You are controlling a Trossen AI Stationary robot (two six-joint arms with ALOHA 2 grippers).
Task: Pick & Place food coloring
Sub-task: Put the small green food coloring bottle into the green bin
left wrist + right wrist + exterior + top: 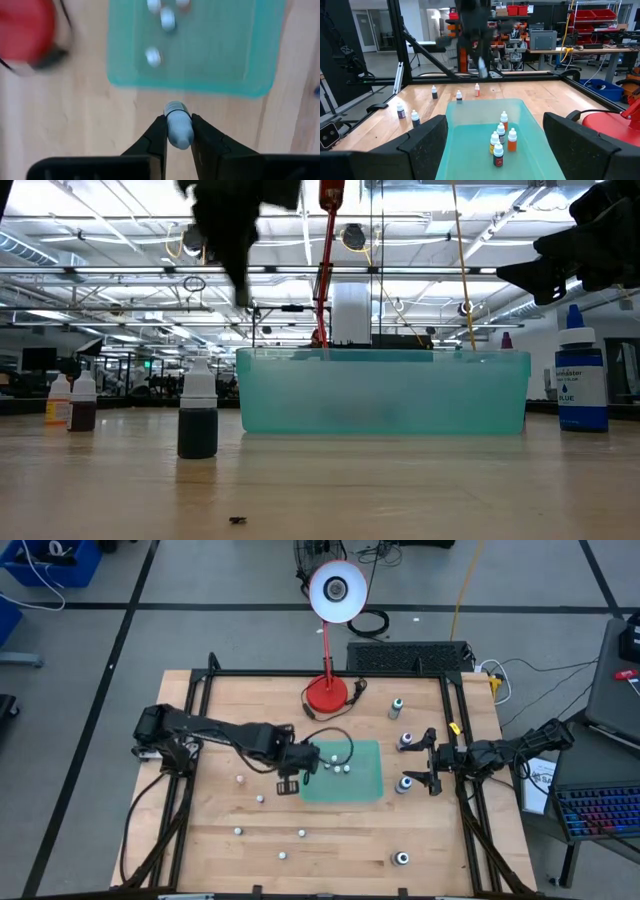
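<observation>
The only legible text stands on the label of the blue-capped food coloring bottle (581,375) at the right in the low view, where the word "BLUE" can be read; the smaller lines above it are too small to read. No other text is readable in any view.

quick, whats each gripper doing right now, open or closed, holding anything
Left gripper: shut on a small pale bottle with a ribbed white cap, just short of the translucent green bin.
Right gripper: open, empty, at the bin's right side.
</observation>
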